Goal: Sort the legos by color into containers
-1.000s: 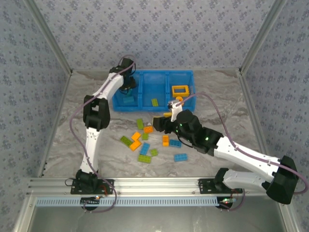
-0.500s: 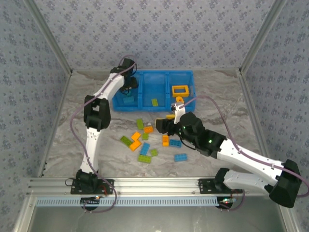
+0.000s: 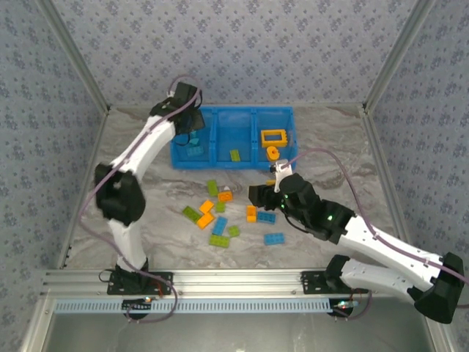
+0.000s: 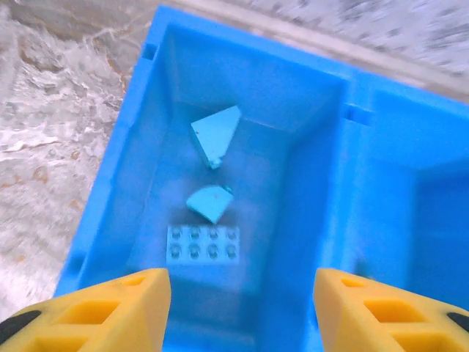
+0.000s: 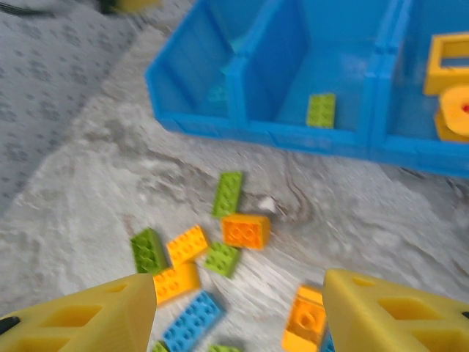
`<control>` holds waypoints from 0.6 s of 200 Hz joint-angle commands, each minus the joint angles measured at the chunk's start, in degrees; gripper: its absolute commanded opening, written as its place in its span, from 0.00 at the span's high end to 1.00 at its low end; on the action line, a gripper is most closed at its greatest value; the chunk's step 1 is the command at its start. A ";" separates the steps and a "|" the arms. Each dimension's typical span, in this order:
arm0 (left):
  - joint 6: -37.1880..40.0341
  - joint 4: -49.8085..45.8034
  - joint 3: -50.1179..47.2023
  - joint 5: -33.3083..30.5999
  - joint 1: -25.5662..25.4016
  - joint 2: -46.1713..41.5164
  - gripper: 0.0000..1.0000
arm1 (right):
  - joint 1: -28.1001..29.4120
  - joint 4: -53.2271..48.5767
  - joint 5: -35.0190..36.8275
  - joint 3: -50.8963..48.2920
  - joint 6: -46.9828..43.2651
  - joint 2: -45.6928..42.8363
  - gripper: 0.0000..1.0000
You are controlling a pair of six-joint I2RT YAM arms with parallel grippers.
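**Item:** legos [image 3: 207, 219]. Small hard plastic bricks in teal, green and orange.

**Handling (judged):** light, rigid and smooth-sided, so likely to skid or tip if nudged rather than squeezed. The best hold is across the two long side walls, jaws square to the brick and studs up. Bricks at the pile's edge have the most room around them.

**Location:** a loose pile on the table [image 3: 161, 209], at 6 o'clock of the bin [image 3: 233, 166].
- Left compartment: teal pieces [image 4: 203, 243].
- Middle compartment: one green brick [image 5: 320, 110].
- Right compartment: orange frame [image 3: 274, 136] and a round orange piece [image 3: 272, 152].

**Left gripper** [image 4: 242, 293]: fingers spread, nothing between them, poised above the left compartment.

**Right gripper** [image 5: 238, 301]: fingers spread, empty, above the pile's 3 o'clock edge. An orange brick [image 5: 246, 230] lies ahead, between the finger lines.

**Change against one second ago:**
- The left arm's elbow has swung out toward 8 o'clock, while its gripper stays at the same compartment.
- The right gripper has shifted toward 4 o'clock, away from the bin.
- The pile looks unmoved.
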 commanded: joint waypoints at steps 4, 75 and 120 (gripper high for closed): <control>0.32 4.52 -11.74 0.68 -5.33 -14.34 0.46 | -0.38 -13.03 2.08 0.10 2.80 -0.25 0.36; -7.49 3.91 -40.46 -5.13 -26.80 -44.18 0.46 | -0.10 -14.29 -1.94 -0.04 7.94 10.12 0.38; -12.83 3.37 -48.34 -11.68 -37.41 -51.70 0.47 | -1.05 -15.92 -4.06 11.85 12.42 31.22 0.38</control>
